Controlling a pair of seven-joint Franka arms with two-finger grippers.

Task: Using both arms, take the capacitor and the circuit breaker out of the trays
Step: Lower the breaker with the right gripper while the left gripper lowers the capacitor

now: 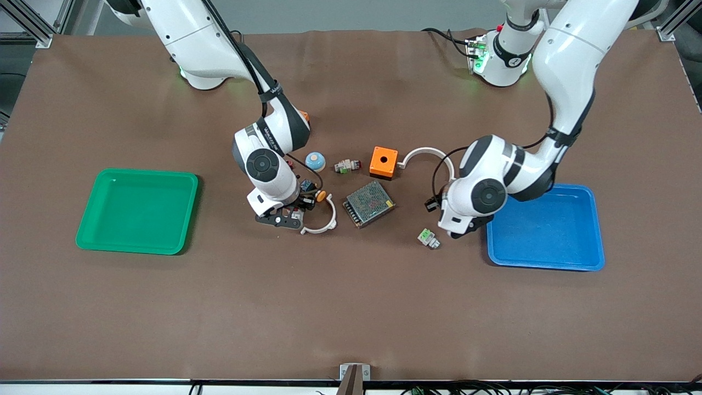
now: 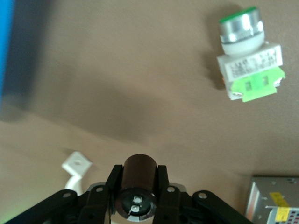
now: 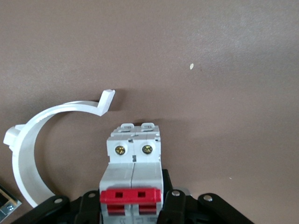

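My left gripper (image 2: 138, 176) is shut on the capacitor (image 2: 138, 173), a small black cylinder clamped between both fingers. In the front view this gripper (image 1: 458, 232) hangs low over the table beside the blue tray (image 1: 548, 230), and the capacitor is hidden under the hand. My right gripper (image 3: 133, 201) is shut on the breaker (image 3: 134, 161), a white block with a red lever bar. In the front view this gripper (image 1: 281, 219) is low over the table, between the green tray (image 1: 137, 211) and the metal power supply (image 1: 368, 204).
A white C-shaped clip (image 1: 323, 222) lies beside my right gripper, with an orange-capped button (image 1: 320, 195) close by. A green-and-white push button (image 1: 428, 238) lies by my left gripper. An orange box (image 1: 383, 162), another white clip (image 1: 425, 153), a blue dome (image 1: 315, 161) and a small connector (image 1: 346, 165) lie mid-table.
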